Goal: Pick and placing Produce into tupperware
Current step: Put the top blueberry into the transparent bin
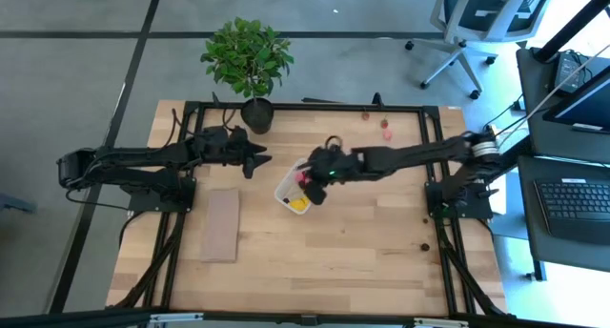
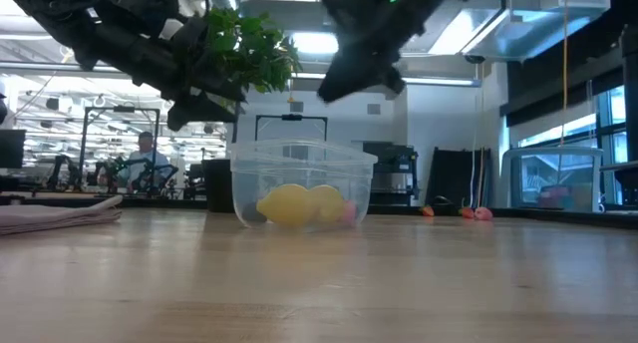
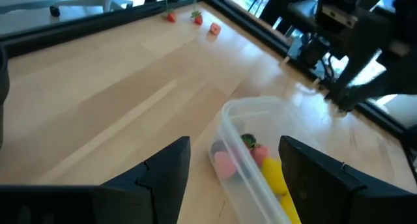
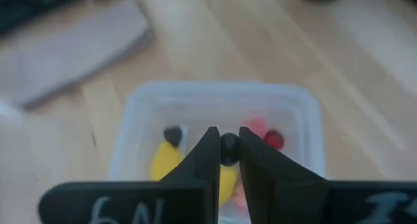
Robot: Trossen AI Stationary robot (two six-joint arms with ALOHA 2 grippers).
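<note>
Now, step in hand: drop a dark piece of produce into the tupperware, best released low and centred over the tub.
Right pincer: above the tub, nipped tight on that small dark piece, probably a maroon one.
Tub contents: yellow pieces, pink, red.
Left pincer: spread wide, hanging at the tub's nine o'clock.
Loose produce: on the surface toward one o'clock.

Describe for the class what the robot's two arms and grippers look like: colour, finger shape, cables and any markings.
Both arms are black, slender and jointed, with black cables along them. The left gripper has two broad, flat, dark fingers with angled tips. The right gripper has two narrow black fingers tapering to wedge-shaped tips; white handwritten characters mark its body, blurred but seemingly "6A". A small green light shows on the right arm near the wrist.
</note>
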